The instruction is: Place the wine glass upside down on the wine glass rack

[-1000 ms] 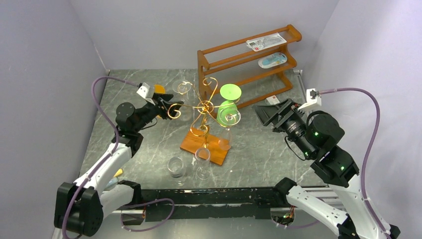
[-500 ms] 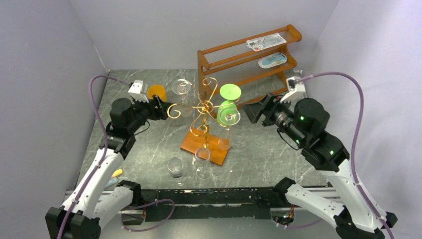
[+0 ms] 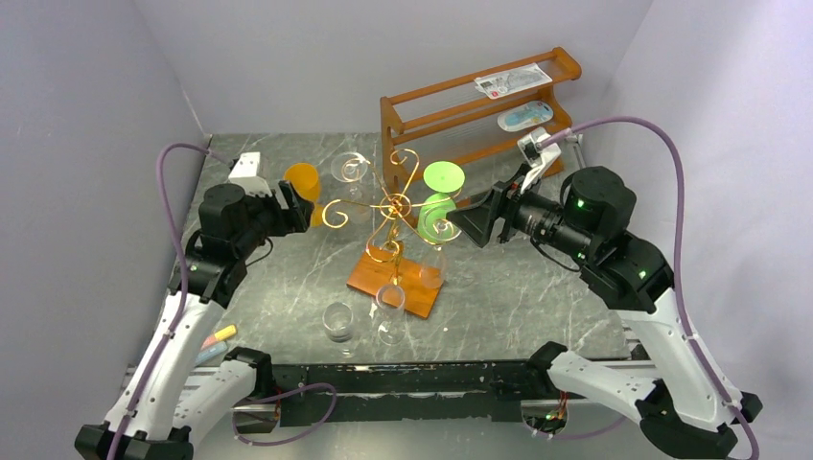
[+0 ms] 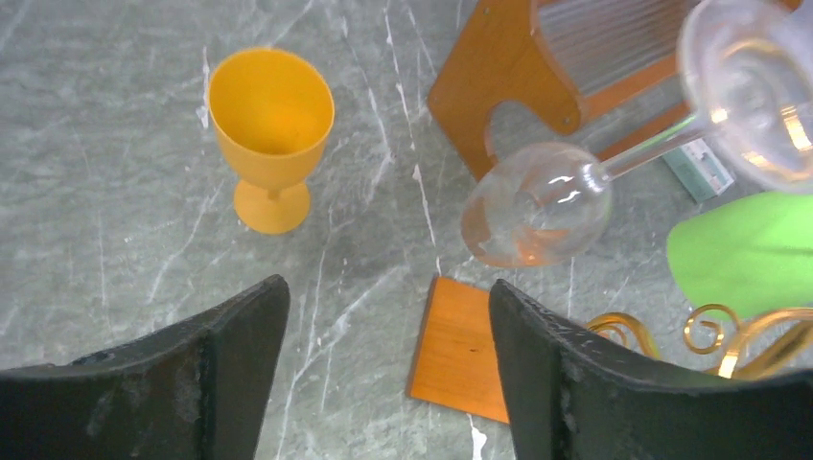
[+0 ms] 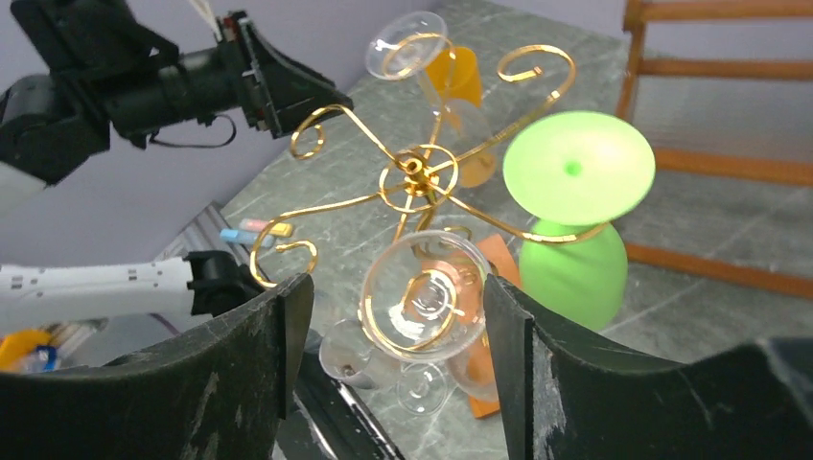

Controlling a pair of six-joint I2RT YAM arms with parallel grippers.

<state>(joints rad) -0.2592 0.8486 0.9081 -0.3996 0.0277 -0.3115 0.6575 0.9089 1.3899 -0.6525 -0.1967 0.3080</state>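
Observation:
The gold wire wine glass rack [image 3: 393, 205] stands on its orange-brown base [image 3: 407, 285] mid-table. A green wine glass [image 3: 439, 205] and two clear ones [image 3: 350, 171] [image 3: 443, 230] hang on it upside down. An orange wine glass [image 3: 302, 181] stands upright left of the rack, and also shows in the left wrist view [image 4: 271, 134]. My left gripper [image 3: 292, 206] is open and empty, beside the orange glass and short of the rack's left scroll. My right gripper [image 3: 470, 225] is open and empty, just right of the green glass [image 5: 575, 220]. A hanging clear glass [image 5: 422, 292] sits between its fingers in view.
A brown three-tier wooden shelf [image 3: 479, 125] with small packets stands at the back right. Two clear glasses [image 3: 340, 321] [image 3: 390, 307] stand on the table near the front of the rack base. Markers [image 3: 219, 335] lie at the front left edge.
My left gripper has drawn back to the left, away from the rack's scroll, uncovering the orange glass. My right gripper has moved left toward the green glass.

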